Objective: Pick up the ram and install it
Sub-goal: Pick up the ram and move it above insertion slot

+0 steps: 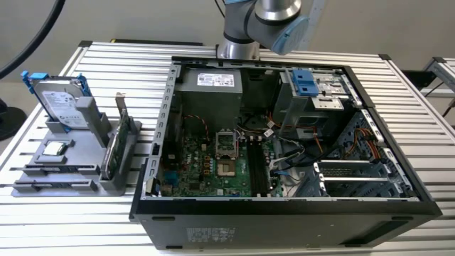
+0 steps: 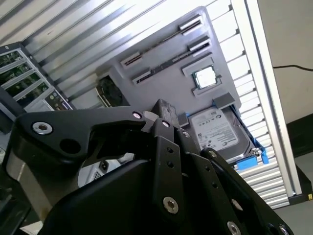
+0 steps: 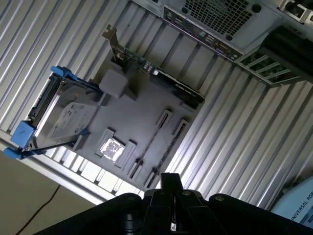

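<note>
The ram (image 1: pixel 61 168) is a slim dark stick standing on edge in brackets at the front of a grey holder tray (image 1: pixel 78 146), at the exterior view's left, beside the open computer case (image 1: pixel 284 205). Both wrist views look down on it: ram (image 2: pixel 168 62), ram (image 3: pixel 149 144). My gripper (image 2: pixel 163 110) hangs high above the tray, well apart from the ram, with its black fingers together and nothing between them; its tip also shows in the first wrist view as the gripper (image 3: pixel 170 182). The motherboard's long black memory slots (image 1: pixel 257 165) lie inside the case.
On the tray stand a silver hard drive with blue rails (image 1: pixel 61 104), an upright green expansion card (image 1: pixel 117 141) and a square processor chip (image 1: pixel 57 148). A second bracket pair (image 1: pixel 53 185) sits at the tray's front. The arm (image 1: pixel 263 24) rises behind the case. Cables cross inside.
</note>
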Motion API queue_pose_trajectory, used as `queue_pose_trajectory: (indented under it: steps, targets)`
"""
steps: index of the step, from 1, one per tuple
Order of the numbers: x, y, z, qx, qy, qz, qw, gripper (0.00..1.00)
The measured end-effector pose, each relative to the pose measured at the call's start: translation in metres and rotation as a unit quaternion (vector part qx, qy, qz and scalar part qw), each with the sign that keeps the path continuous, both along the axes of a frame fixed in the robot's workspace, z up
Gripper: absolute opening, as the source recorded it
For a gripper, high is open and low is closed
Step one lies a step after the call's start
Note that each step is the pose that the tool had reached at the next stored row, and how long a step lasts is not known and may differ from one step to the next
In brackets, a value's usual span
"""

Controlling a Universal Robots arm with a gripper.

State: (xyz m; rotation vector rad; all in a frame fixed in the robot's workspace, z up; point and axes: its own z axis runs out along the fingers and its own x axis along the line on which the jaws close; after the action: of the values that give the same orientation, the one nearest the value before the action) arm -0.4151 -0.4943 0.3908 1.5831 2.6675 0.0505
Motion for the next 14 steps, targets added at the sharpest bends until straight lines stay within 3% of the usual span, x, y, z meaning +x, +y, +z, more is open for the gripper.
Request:
queue_pose_trajectory:
  steps: [6,14]
  targets:
    - [0.0000,0.0000,-0.0001,0.0000,0.0003,-0.033,0.9995,0.00]
    - [0.0000,0.0000,-0.0002,0.0000,0.0006,-0.075,0.9972,0.00]
